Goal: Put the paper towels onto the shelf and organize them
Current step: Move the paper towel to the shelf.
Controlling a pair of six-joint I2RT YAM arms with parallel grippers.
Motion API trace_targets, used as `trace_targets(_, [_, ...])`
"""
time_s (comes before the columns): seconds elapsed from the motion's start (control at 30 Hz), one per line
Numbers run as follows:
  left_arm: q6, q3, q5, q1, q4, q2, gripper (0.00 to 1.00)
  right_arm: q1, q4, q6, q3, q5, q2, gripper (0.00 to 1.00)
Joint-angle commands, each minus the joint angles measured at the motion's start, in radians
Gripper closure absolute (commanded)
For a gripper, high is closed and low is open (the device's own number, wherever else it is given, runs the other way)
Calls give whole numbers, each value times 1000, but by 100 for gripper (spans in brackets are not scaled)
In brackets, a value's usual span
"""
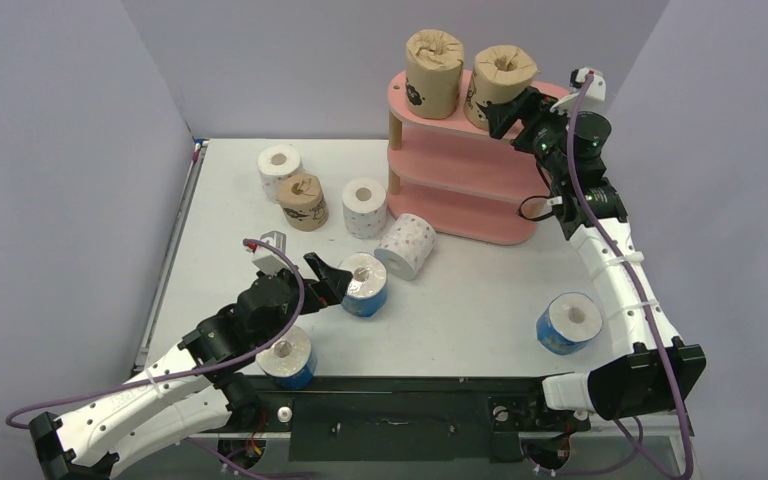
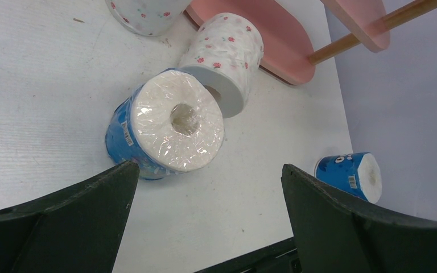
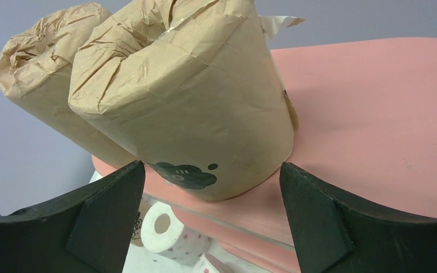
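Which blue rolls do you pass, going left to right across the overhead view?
front blue roll → middle blue roll → far-right blue roll

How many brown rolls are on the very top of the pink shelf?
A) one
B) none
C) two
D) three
C: two brown rolls stand side by side on the shelf's top board, while the third brown roll is on the table.
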Motion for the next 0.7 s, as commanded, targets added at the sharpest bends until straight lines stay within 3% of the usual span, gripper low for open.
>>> trace_targets(0.0, [-6, -7, -3, 3, 7, -11, 4, 20, 11, -28, 55, 13, 15, 17])
trace_targets(0.67, [-16, -19, -10, 2, 12, -10, 4, 60, -12, -37, 91, 11, 61, 18])
